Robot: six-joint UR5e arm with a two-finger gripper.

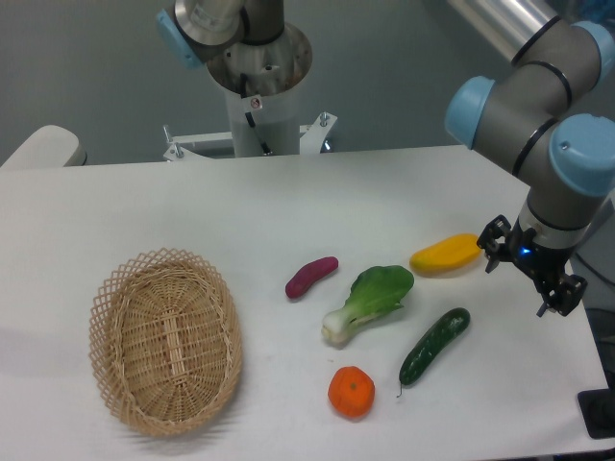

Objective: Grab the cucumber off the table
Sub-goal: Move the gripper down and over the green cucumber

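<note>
Cucumber (434, 347) lying untouched on the table (288, 211), claw (531, 276) off to its upper right.
Cucumber is set diagonally near the table's front right, between bok choy (370, 302) and the edge, orange (351, 392) just left of its stem. Claw is seen spread, holding nothing. Basket (165, 340) at left.

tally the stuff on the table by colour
green: 2, cucumber and bok choy
purple: 1, sweet potato
yellow: 1, mango-like fruit
orange: 1, tangerine
tan: 1, wicker basket
total: 6
</note>
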